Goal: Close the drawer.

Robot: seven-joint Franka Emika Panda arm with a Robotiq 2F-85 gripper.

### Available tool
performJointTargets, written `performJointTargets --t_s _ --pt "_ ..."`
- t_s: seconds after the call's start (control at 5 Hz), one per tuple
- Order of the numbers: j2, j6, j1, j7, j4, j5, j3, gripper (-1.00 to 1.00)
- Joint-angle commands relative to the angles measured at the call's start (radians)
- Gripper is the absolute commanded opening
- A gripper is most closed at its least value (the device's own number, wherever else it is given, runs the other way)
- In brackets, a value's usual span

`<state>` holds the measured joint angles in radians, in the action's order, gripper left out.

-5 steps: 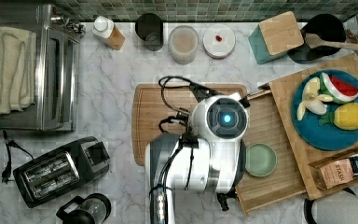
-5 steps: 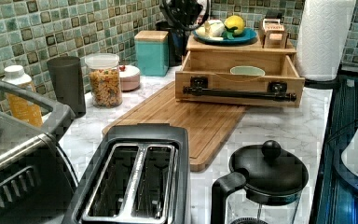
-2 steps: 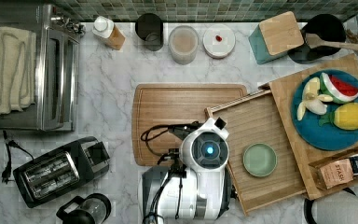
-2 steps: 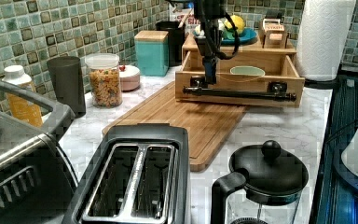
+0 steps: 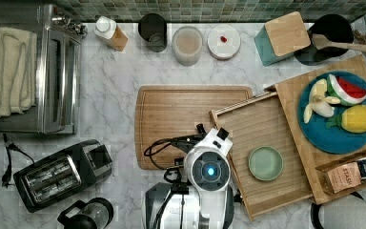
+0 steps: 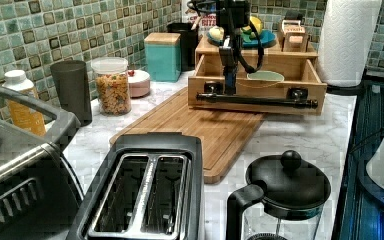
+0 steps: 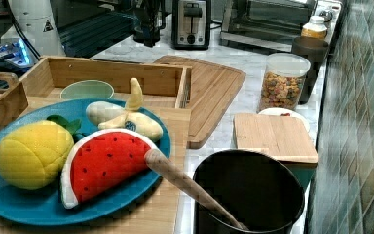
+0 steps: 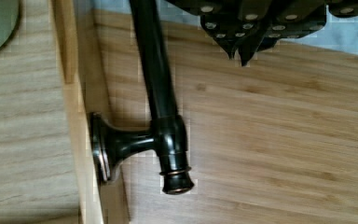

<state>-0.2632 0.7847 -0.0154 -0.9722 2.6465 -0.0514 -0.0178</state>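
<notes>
drawer (image 5: pixel 267 143): open, center-right in top view
gripper (image 8: pixel 240 55): fingers together, just outside handle (image 8: pixel 161 100)
step: lined up to push
next: press front inward

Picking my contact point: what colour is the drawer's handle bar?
Dark, glossy black-brown handle bar on the light-wood drawer; clearest in the wrist view.

Cutting board (image 5: pixel 186 112) lies bare before the drawer (image 5: pixel 267 129) front; green bowl (image 5: pixel 265 163) inside — nothing behind.

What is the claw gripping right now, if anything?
Nothing. The claw hangs shut above the flat bamboo cutting board, beside the dark metal bar handle of the light-wood drawer, not touching it.
</notes>
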Motion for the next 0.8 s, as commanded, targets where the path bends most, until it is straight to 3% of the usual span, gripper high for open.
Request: performJointTargets --t_s 0.2,0.8 --pt "-0.06 0.023 -0.012 -0.208 0.165 0.052 -0.013 -1.0" --pt "0.018 0.143 0.025 -0.297 0.178 0.146 -0.045 -1.0"
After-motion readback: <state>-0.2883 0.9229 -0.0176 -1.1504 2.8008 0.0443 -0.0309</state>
